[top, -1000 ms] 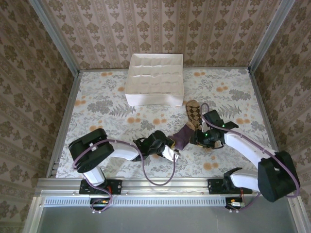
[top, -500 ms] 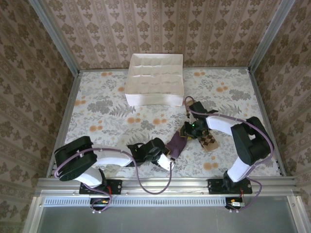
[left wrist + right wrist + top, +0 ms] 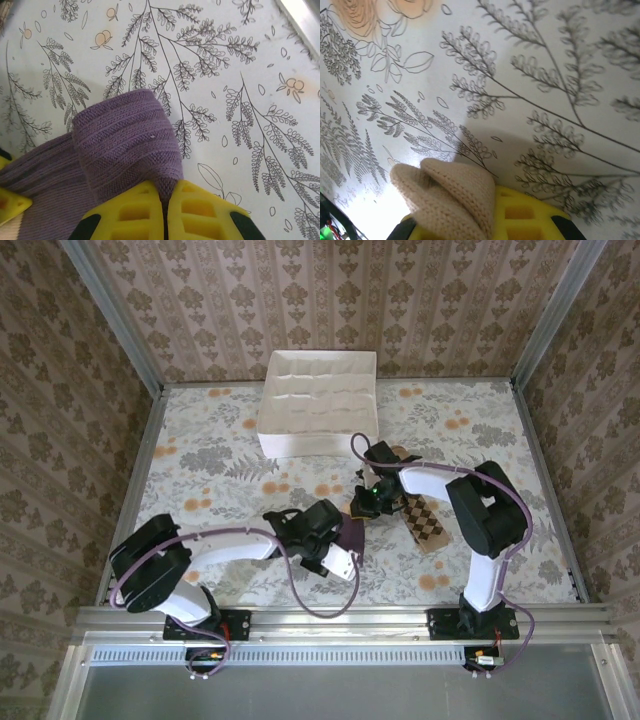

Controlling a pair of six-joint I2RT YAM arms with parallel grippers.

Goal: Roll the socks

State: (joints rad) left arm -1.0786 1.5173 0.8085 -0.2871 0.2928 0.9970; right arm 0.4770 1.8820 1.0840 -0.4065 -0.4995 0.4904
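Where folded, ribbed purple sock [image 3: 120, 145]

Am viewing whole surface [image 3: 220, 470] from high behind; wrist cams peering close past own jaws, sharing floral print.

On the surface [image 3: 220, 490] the box [image 3: 315, 445] stands at the far side, about in the middle between left and right. In front of it, nearer to my bases, lies the folded sock [image 3: 350, 532], between my two pincers. My left pincer [image 3: 166, 210] is at its near end, with the fold pressed between the fingers. My right pincer [image 3: 368, 502] is at its far end, a little to the right, with the beige knit between its fingers. The flat sock [image 3: 425, 523] lies on the surface just to the right of my right pincer, apart from the box.
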